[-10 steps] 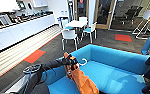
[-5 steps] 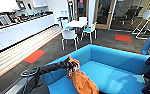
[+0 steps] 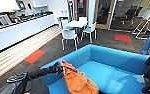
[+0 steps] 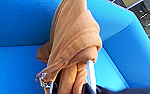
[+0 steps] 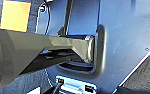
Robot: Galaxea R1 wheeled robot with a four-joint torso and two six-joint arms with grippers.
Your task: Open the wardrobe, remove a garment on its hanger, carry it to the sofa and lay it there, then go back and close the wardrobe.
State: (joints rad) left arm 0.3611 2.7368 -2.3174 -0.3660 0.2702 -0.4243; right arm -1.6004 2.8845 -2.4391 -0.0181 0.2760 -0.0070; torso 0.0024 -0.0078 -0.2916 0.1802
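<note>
The left gripper (image 3: 59, 69) grips the white hanger (image 4: 91, 75) of the burnt-orange garment, which droops bunched onto the turquoise sofa (image 3: 111, 60) seat. Behind the sofa stand white chairs (image 3: 69, 35) around a white table (image 3: 76, 23). The right gripper is empty.

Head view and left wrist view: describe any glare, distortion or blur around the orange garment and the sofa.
Head view: wide-angle bending curves the counter, and pale glare sheens the sofa seat beside the garment. Left wrist view: the garment is close and soft-edged, and the hanger reads as a blurred white strip.
</note>
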